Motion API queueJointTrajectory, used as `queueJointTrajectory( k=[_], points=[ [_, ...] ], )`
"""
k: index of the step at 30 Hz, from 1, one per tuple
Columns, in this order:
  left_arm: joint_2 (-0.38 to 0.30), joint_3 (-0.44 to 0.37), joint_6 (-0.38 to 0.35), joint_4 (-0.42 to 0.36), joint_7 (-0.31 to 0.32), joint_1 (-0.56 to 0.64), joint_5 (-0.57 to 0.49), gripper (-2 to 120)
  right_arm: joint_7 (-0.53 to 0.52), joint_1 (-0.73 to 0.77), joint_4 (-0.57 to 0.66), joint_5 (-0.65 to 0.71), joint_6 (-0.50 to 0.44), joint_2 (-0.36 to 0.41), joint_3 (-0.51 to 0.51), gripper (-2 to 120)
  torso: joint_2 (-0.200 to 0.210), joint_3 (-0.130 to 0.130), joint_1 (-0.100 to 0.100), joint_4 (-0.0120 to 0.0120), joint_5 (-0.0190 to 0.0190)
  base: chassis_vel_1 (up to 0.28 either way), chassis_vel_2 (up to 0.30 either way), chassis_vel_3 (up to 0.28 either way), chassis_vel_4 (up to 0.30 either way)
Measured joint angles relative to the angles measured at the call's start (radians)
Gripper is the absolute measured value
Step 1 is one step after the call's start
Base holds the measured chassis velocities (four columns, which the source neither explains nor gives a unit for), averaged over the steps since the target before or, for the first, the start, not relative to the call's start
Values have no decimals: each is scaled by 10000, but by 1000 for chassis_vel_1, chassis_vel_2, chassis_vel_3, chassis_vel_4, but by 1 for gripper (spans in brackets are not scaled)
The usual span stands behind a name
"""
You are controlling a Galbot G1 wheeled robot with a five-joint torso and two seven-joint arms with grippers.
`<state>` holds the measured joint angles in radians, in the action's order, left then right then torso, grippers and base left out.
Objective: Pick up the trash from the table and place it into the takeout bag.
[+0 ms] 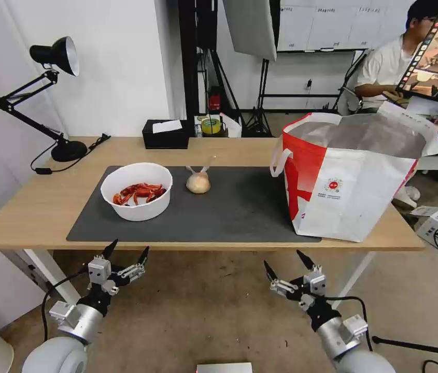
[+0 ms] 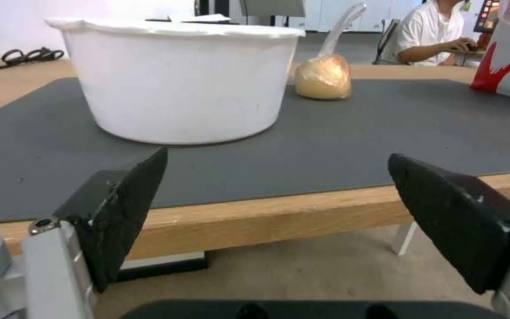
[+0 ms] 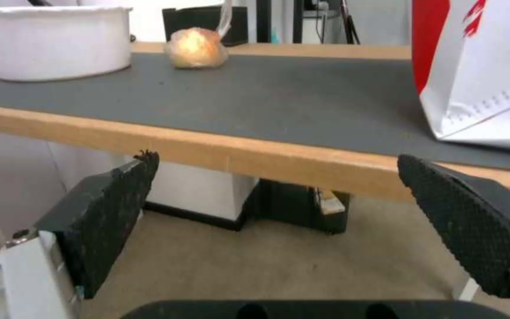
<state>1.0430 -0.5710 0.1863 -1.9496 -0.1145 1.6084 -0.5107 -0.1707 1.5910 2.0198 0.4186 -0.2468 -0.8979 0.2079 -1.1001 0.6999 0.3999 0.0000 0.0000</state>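
- Nearest you, the left gripper [image 1: 127, 252] and the right gripper [image 1: 285, 262] hang below the near edge of the table [image 1: 32, 207], both spread wide with nothing between the fingers.
- On the left part of the dark grey mat [image 1: 239, 207] you have the white round bowl [image 1: 137, 192]: straight, plain white walls, a thin rim, and a heap of red crayfish shells [image 1: 139, 192] lying in the bottom.
- Just to the bowl's right sits the small knotted clear bag [image 1: 198, 182], a rounded beige lump inside, its knotted ends sticking up.
- At the table's right end stands the takeout bag [image 1: 351, 181], upright and open, white with red panels, silver foil lining, a white loop handle on its left side and a small round red logo on the front.
- Behind the mat you see a black tissue box [image 1: 166, 134] and, far left, a black desk lamp [image 1: 47, 93].
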Motion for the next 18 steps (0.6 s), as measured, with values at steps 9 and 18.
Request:
queueJointTrajectory(
  k=[9,18],
  points=[
    [28,-10,32,-52,-23,75,18,100,0,86,12,-65,10,-96,-65,100,0,1,0,0,0,0,0,0,0],
    [21,-35,46,-121,-32,146,30,100,5,34,71,-65,49,-94,-204,100,1,1,0,0,0,0,0,0,0]
  ],
)
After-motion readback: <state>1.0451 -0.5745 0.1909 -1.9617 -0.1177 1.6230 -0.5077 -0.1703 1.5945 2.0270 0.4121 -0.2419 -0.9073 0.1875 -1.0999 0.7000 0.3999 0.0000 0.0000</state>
